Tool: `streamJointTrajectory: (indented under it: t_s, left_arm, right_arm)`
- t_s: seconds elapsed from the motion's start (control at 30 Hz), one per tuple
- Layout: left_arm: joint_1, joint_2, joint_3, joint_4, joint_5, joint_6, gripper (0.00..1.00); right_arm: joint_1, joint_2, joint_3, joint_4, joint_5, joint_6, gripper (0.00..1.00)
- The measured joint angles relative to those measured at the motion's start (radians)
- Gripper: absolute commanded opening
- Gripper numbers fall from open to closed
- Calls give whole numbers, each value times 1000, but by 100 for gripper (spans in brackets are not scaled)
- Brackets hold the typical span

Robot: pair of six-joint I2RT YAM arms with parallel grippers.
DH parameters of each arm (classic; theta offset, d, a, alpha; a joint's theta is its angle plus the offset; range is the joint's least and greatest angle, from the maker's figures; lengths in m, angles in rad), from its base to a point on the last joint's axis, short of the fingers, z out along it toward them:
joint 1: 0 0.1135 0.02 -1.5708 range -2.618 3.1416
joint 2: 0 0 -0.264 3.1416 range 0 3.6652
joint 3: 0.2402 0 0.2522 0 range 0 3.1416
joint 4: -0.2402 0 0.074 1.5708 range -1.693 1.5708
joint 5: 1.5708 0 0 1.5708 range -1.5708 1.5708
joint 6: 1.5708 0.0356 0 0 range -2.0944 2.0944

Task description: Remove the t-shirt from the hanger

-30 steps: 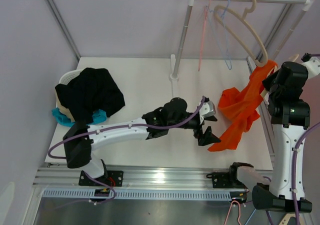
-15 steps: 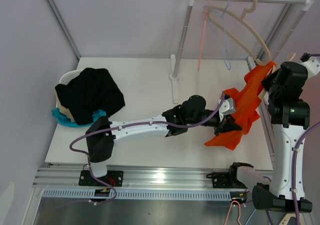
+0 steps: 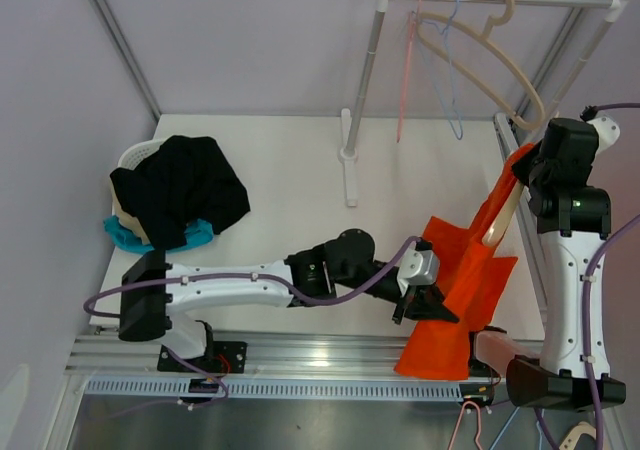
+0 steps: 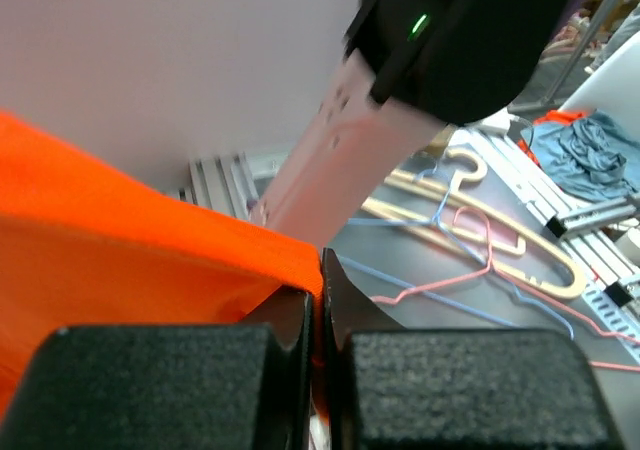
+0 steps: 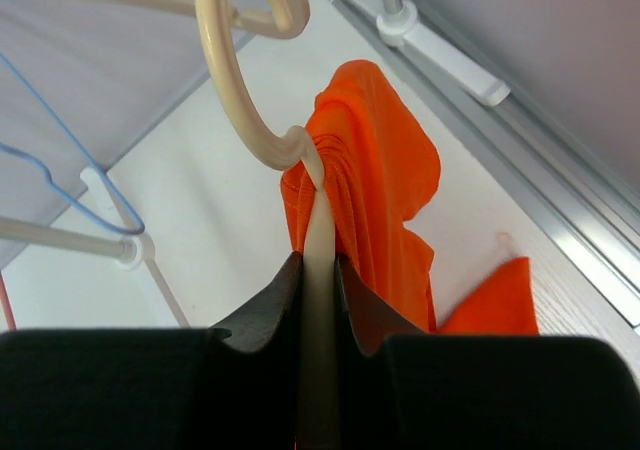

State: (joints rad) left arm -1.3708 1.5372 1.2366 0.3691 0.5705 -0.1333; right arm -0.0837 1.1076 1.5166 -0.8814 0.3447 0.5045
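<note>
Below the right end of the clothes rail point(image 3: 560, 1), the right gripper point(image 5: 318, 300) was clamped on the neck of the cream hanger point(image 5: 222, 80). The orange t-shirt point(image 3: 455, 290) hung from that hanger and stretched away from the rail. Well forward of the rail, the left gripper point(image 4: 320, 370) was pinched tight on the shirt's lower fabric.

No word, number or brand can be read anywhere here, neither on the orange t-shirt point(image 3: 470, 280) at four o'clock nor on the hanger point(image 5: 318, 220).
</note>
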Motion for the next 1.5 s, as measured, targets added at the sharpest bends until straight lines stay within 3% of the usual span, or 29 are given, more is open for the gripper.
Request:
streamJointTrajectory:
  t_s: [0.13, 0.27, 0.4, 0.53, 0.87, 1.0, 1.13, 1.23, 1.37, 1.5]
  left_arm:
    - [51, 106, 8, -5, 26, -64, 1]
    - [152, 361, 161, -47, 73, -183, 1]
    - [225, 497, 265, -138, 56, -227, 1]
    - [257, 515, 315, -143, -14, -304, 1]
    - [401, 514, 346, -226, -346, -457, 1]
    - [418, 438, 235, -219, -396, -454, 1]
    - [360, 219, 38, -270, -433, -397, 1]
    - [339, 47, 0, -361, -358, -353, 1]
    - [447, -110, 99, -555, -272, -308, 1]
    - [602, -138, 425, -730, -282, -259, 1]
  right_arm:
    - [-1, 3, 20, -24, -71, -14, 0]
    - [-1, 3, 74, -66, -149, -36, 0]
    - [-1, -18, 100, -111, -184, -53, 0]
    - [-2, -63, 101, -177, -258, -56, 0]
    - [26, -293, 62, -370, -396, -16, 0]
    - [26, -335, 69, -350, -395, -70, 0]
    - [26, -330, 1, -241, -404, -142, 0]
    - [26, -256, -27, -164, -436, -209, 0]
    - [27, -106, -16, -51, -460, -276, 0]
    - [27, 2, 16, 26, -463, -344, 0]
